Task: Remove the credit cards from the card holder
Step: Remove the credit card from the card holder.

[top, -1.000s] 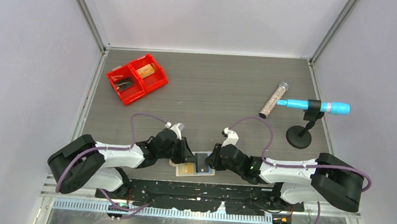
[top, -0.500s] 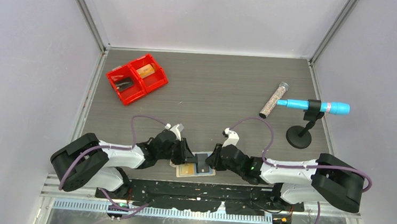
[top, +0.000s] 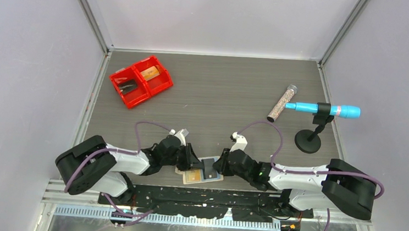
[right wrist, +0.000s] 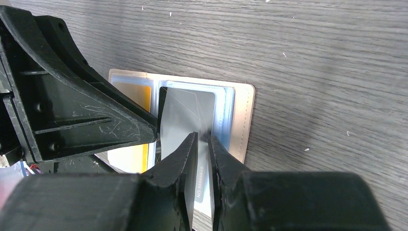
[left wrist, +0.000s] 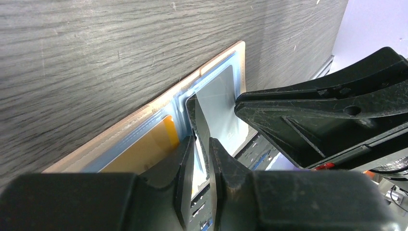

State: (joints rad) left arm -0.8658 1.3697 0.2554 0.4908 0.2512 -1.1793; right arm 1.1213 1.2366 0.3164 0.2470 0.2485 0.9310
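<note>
The tan card holder lies spread open at the table's near edge, its stitched rim and blue-grey inner panels showing. A yellow card sits in its left pocket. One dark grey credit card stands tilted up out of the right pocket. My right gripper is closing on that card's near edge. My left gripper comes from the opposite side and is part open at the same card's raised edge. In the top view both grippers meet over the holder, hiding much of it.
A red two-compartment bin sits at the back left. A glitter tube and a blue marker on a black stand are at the right. The holder lies right at the table's front edge.
The left arm's elbow has slid slightly to the right. Both grippers stay on the grey card over the holder, with hardly any shift.
</note>
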